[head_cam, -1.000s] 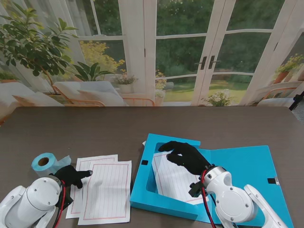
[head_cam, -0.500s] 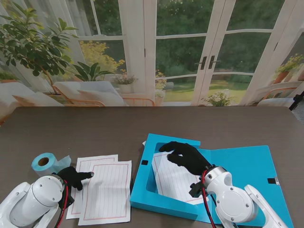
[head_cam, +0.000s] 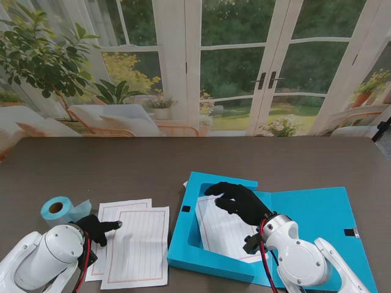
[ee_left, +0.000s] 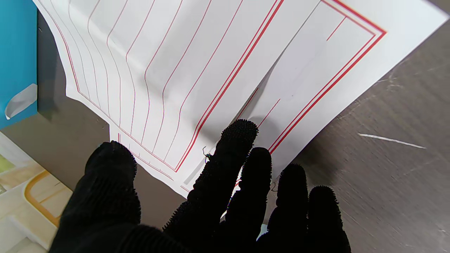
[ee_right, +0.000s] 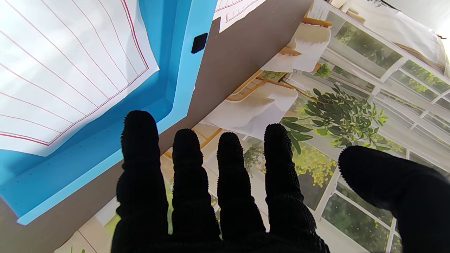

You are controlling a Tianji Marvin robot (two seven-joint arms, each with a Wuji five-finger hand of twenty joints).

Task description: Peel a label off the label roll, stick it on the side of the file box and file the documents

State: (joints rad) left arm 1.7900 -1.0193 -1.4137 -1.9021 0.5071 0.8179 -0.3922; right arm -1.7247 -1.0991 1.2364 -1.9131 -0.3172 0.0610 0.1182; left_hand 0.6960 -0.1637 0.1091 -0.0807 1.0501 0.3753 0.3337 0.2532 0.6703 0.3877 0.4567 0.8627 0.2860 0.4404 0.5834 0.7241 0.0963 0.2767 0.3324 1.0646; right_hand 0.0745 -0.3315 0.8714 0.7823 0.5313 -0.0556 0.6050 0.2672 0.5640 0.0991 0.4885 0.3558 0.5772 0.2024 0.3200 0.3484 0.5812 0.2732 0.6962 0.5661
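A blue file box [head_cam: 278, 244] lies open on the table, one lined sheet [head_cam: 223, 232] inside its tray. My right hand [head_cam: 239, 201] hovers over the tray's far part, fingers spread, holding nothing; the wrist view shows the box wall [ee_right: 175, 70] and the sheet [ee_right: 52, 70] beyond the fingers [ee_right: 140, 158]. Two lined sheets [head_cam: 135, 244] overlap on the table left of the box. My left hand [head_cam: 98, 227] is open at their left edge, fingertips [ee_left: 239, 133] over the sheets [ee_left: 211, 63]. The blue label roll [head_cam: 58, 210] stands at the far left. A label [ee_left: 21, 100] sticks to the box side.
The box's lid [head_cam: 324, 220] lies flat to the right with a black fastener patch [head_cam: 349, 232]. Another black patch [head_cam: 185, 209] sits on the box's left wall. Brown table [head_cam: 122, 165] stretches away toward a garden backdrop.
The left forearm has shifted slightly right and nearer to me; the left hand stays at the sheets' edge. The right hand has hardly moved.
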